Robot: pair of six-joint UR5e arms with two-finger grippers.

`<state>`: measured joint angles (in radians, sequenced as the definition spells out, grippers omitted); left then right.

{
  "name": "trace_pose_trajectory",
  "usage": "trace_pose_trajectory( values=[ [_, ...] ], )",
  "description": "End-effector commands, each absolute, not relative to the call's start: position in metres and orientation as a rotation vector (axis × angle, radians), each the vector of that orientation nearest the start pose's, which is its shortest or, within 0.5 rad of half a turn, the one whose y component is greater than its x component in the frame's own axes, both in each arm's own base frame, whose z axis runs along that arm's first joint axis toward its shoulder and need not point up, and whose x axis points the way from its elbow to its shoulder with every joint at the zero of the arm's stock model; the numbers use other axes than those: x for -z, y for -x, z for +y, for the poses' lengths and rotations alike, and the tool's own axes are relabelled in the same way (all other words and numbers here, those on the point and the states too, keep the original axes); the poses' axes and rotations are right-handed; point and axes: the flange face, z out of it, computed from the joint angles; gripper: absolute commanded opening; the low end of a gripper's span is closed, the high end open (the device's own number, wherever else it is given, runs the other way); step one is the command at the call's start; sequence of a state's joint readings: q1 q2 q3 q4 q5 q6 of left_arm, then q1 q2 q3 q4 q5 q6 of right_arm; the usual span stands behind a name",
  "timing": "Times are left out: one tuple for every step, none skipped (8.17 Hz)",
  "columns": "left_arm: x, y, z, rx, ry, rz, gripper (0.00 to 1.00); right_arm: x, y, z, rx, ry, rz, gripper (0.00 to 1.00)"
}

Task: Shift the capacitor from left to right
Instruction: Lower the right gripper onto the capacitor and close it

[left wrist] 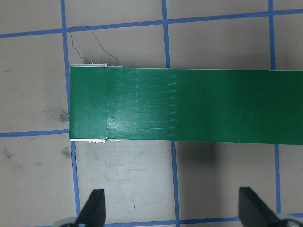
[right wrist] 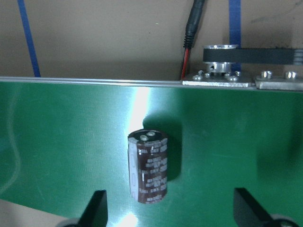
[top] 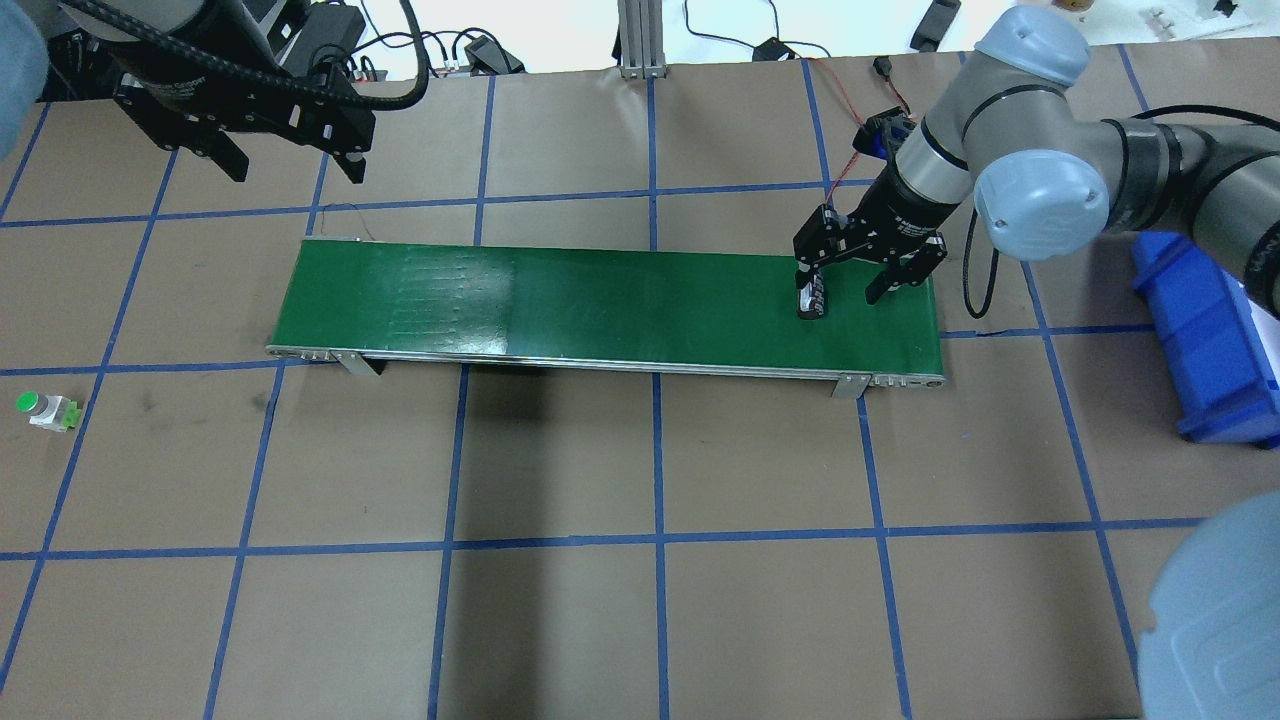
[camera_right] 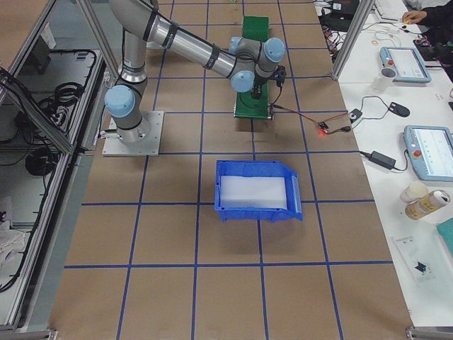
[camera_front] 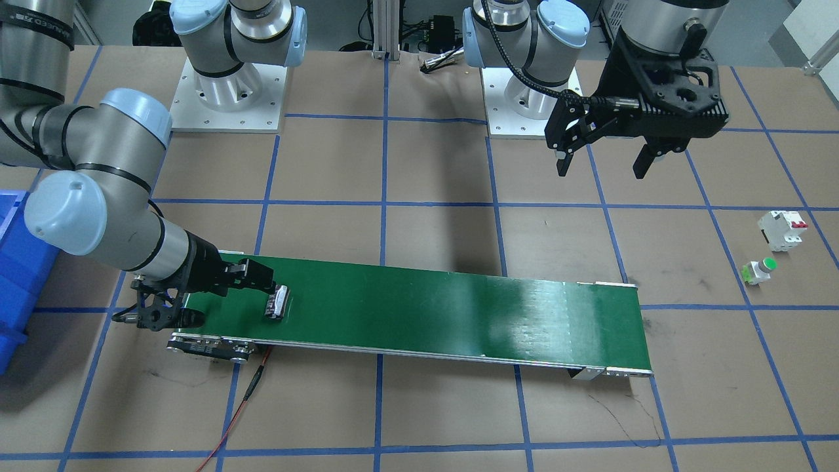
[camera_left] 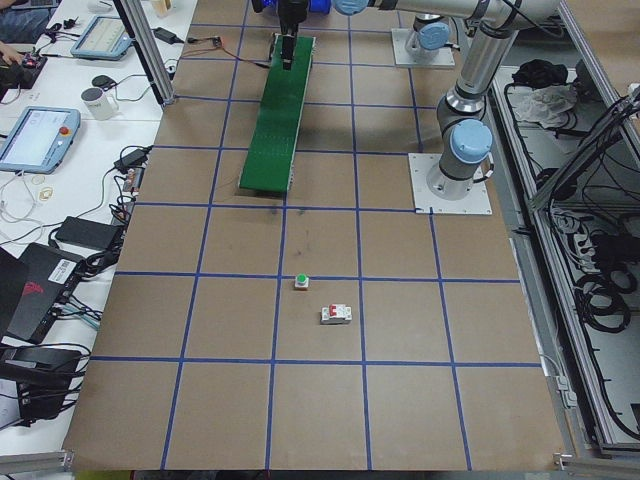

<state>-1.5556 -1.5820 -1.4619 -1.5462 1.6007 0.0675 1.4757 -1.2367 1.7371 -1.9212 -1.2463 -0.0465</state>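
Overhead first: a long, glossy green conveyor belt (top: 600,300) lies across the brown paper-covered desk (top: 560,450), which is gridded with blue tape. The small dark cylindrical capacitor with silvery markings (top: 812,298) sits on the belt near its right end, in from both long edges. The right fingers (top: 882,285) are spread wide and straddle it, one close beside it, the other out toward the belt's end. The left fingers (top: 235,160) hang just as wide above bare desk, off the belt's far left corner. A blue plastic bin (top: 1215,330) stands apart to the right, and a white button with a green cap (top: 45,410) sits far left with open desk around it.

Now the front camera: a white boxy breaker with red switches (camera_front: 782,229) stands near the button, both well clear of the belt.

Right wrist camera: smooth brownish sleeve, pale print, a light stripe down one side, its metal end toward the aluminium side rail (right wrist: 222,82). There is green belt open on both sides, and neither finger touches it.

Left wrist camera: the belt's squared end, and bare brown paper between it and the finger tips.
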Motion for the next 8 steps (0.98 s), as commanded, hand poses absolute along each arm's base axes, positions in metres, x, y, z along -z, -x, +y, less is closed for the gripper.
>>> trace_pose_trajectory(
  values=[
    [-0.534,0.122,-0.511,0.171,-0.070,3.113,1.00,-0.255,-0.111,-0.576,-0.221,-0.087,2.858,0.76],
    [-0.540,0.126,-0.509,0.191,-0.075,3.139,1.00,-0.254,-0.108,-0.576,-0.226,-0.082,2.890,0.60],
    [-0.537,0.130,-0.508,0.186,-0.084,3.174,1.00,-0.249,-0.104,-0.576,-0.245,-0.079,2.934,0.45],
    [-0.534,0.131,-0.511,0.179,-0.087,3.181,1.00,-0.251,-0.101,-0.576,-0.240,-0.060,2.952,0.26],
    [-0.534,0.130,-0.511,0.179,-0.085,3.180,1.00,-0.253,-0.099,-0.575,-0.242,-0.063,2.964,0.00],
    [-0.534,0.131,-0.510,0.179,-0.085,3.181,1.00,-0.257,-0.097,-0.578,-0.228,-0.065,2.966,0.00],
    [-0.536,0.130,-0.509,0.184,-0.085,3.180,1.00,-0.268,-0.089,-0.583,-0.191,-0.069,2.986,0.00],
    [-0.534,0.130,-0.509,0.177,-0.085,3.180,1.00,-0.296,-0.067,-0.590,-0.124,-0.040,3.069,0.00]
  ],
)
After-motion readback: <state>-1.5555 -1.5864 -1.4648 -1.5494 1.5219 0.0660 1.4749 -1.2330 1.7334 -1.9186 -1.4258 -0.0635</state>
